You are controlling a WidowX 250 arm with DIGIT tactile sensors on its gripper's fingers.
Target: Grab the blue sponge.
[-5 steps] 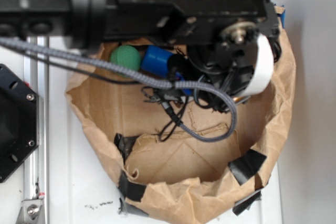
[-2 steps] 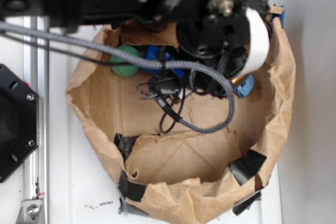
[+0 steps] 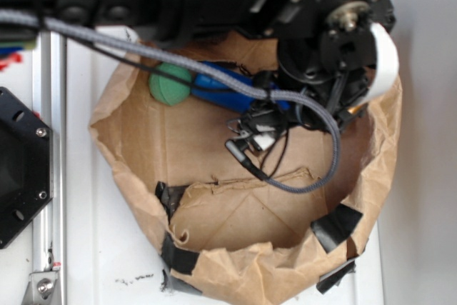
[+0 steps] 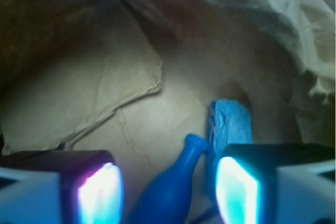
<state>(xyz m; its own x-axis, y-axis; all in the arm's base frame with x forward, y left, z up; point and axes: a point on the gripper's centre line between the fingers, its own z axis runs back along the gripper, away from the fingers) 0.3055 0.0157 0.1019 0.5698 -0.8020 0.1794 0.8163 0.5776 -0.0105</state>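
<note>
Exterior view: the black WidowX arm reaches from the top edge over a round basin of crumpled brown paper patched with strips of black tape, standing on a white table. A grey braided cable loops from the arm across the basin. On the paper floor near the far wall lie a green ball and, touching its right side, a smooth blue plastic bottle-shaped pin, partly covered by the cable and wiring. The arm's wrist hides the gripper and the sponge in this view.

Wrist view: the gripper points down into the basin with its two fingers spread wide apart, their inner pads glaring in the light; nothing is held between them. The flat rectangular blue sponge, with its rough face up, rests on the paper floor beside the basin wall. It lies just ahead of the right-hand finger in this picture, and its near end is hidden behind that finger. The neck of the blue pin runs up through the gap between the fingers, its cap just beside the sponge's long edge; whether they touch cannot be told.
</note>
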